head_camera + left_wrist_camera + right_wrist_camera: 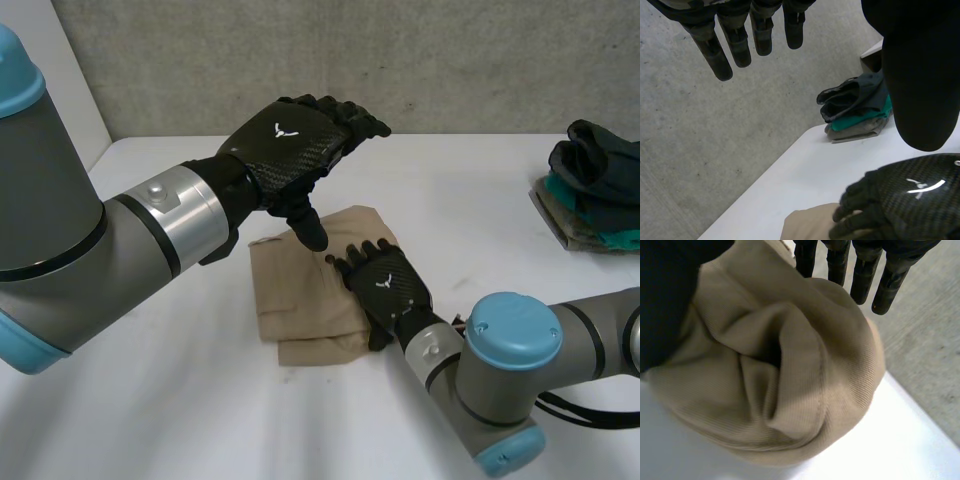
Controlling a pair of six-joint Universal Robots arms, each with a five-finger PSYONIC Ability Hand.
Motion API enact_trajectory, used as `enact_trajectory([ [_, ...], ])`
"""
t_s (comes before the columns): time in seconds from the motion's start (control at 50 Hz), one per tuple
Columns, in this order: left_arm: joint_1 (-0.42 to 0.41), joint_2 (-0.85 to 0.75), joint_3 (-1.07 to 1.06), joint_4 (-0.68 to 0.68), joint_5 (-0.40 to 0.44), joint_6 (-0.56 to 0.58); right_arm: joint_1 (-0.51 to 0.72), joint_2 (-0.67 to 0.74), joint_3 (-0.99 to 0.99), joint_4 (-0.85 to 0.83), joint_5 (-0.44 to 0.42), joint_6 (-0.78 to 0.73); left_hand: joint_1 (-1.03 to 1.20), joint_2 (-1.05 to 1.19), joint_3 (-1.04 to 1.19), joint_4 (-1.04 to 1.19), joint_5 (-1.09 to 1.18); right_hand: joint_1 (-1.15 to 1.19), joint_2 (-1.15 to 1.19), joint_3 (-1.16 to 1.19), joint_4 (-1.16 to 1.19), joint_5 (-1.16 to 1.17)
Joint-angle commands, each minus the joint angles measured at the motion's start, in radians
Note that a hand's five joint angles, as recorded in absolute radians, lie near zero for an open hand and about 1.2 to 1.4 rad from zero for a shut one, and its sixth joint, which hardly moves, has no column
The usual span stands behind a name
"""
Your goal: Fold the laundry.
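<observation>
Fabric of a fine ribbed weave, tan and soft, makes up the folded garment [300,290], a thick, roughly square bundle with rounded, puffy edges lying on the smooth white desk [450,190]. On top of the garment, toward the edge nearest the right arm, the right robot hand [385,285] lies palm down with its glossy carbon-weave back uppermost. In the right wrist view its fingers [862,275] run out nearly straight over the cloth and clasp it. Beneath the palm the cloth bunches into deep curved creases, with a stitched hem curling round one fold. Above the garment's far side is the raised left robot hand [290,150], with the same woven black shell. Its fingers [737,40] are straight and slightly spread, its thumb points down toward the cloth, and it holds nothing. Well apart from the garment, beyond the right robot hand near the desk's edge, sits a pile of clothes [595,185]: dark crumpled cloth on top, with a teal layer and a flat grey-brown one under it. Behind the garment rises a wall [300,50] of rough speckled grey.
</observation>
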Motion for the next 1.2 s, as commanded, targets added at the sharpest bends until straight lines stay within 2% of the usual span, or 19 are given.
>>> enact_trajectory([
  [0.02, 0.001, 0.003, 0.011, 0.002, -0.001, -0.001, 0.0, 0.021, -0.08, -0.049, -0.007, -0.016, 0.017, -0.006, -0.014, -0.005, -0.021, 0.015, -0.044, -0.038, -0.058, -0.056],
  [0.1, -0.002, 0.005, 0.014, 0.002, -0.003, -0.002, 0.003, 0.055, -0.148, -0.032, -0.001, -0.015, 0.017, -0.006, -0.014, -0.005, -0.021, 0.028, -0.031, -0.026, -0.046, -0.043],
  [0.16, -0.006, 0.005, 0.013, 0.002, -0.005, -0.004, 0.004, 0.083, -0.183, -0.016, -0.004, -0.016, 0.017, -0.006, -0.014, -0.005, -0.021, 0.16, 0.101, 0.107, 0.087, 0.089],
  [0.22, -0.008, 0.005, 0.006, 0.002, -0.003, -0.004, 0.004, 0.122, -0.234, 0.01, -0.006, -0.018, 0.017, -0.006, -0.014, -0.005, -0.021, 0.41, 0.35, 0.356, 0.336, 0.338],
  [0.32, -0.008, 0.002, 0.002, 0.002, -0.003, -0.004, 0.003, 0.153, -0.303, 0.051, -0.017, -0.01, 0.017, -0.006, -0.014, -0.005, -0.021, 1.235, 1.176, 1.181, 1.162, 1.164],
  [0.46, -0.006, 0.006, 0.005, 0.002, -0.003, -0.004, -0.003, 0.127, -0.312, 0.06, -0.093, 0.004, 0.015, -0.009, -0.016, -0.008, -0.024, 1.237, 1.178, 1.183, 1.164, 1.166],
  [0.6, -0.006, 0.009, 0.016, 0.005, -0.006, -0.006, -0.127, 0.009, -0.314, 0.037, -0.185, 0.079, 0.015, -0.009, -0.016, -0.008, -0.024, 1.237, 1.178, 1.183, 1.164, 1.166],
  [0.66, -0.009, 0.011, 0.023, 0.006, -0.008, -0.007, -0.178, -0.031, -0.347, 0.001, -0.225, 0.099, 0.017, -0.006, -0.014, -0.005, -0.021, 1.237, 1.178, 1.183, 1.164, 1.166],
  [0.76, -0.009, 0.026, 0.031, 0.008, -0.008, -0.045, -0.256, -0.069, -0.421, -0.105, -0.238, 0.152, 0.02, -0.003, -0.011, -0.002, -0.018, 1.237, 1.178, 1.183, 1.164, 1.166],
  [0.86, 0.0, 0.066, 0.026, 0.009, -0.006, -0.097, -0.351, -0.109, -0.507, -0.228, -0.251, 0.29, 0.02, -0.003, -0.011, -0.002, -0.018, 1.237, 1.178, 1.183, 1.164, 1.166],
  [1.02, -0.002, 0.072, 0.02, 0.009, -0.008, -0.104, -0.557, -0.105, -0.587, -0.289, -0.319, 0.477, 0.023, 0.0, -0.008, 0.001, -0.015, 1.237, 1.178, 1.183, 1.164, 1.166],
  [1.16, -0.005, 0.066, 0.012, 0.009, -0.008, -0.104, -0.753, -0.04, -0.61, -0.34, -0.389, 0.511, 0.023, 0.0, -0.008, 0.001, -0.015, 1.237, 1.178, 1.183, 1.164, 1.166],
  [1.2, -0.006, 0.063, 0.012, 0.009, -0.008, -0.104, -0.807, 0.013, -0.625, -0.374, -0.435, 0.536, 0.023, 0.0, -0.008, 0.001, -0.015, 1.237, 1.178, 1.183, 1.164, 1.166],
])
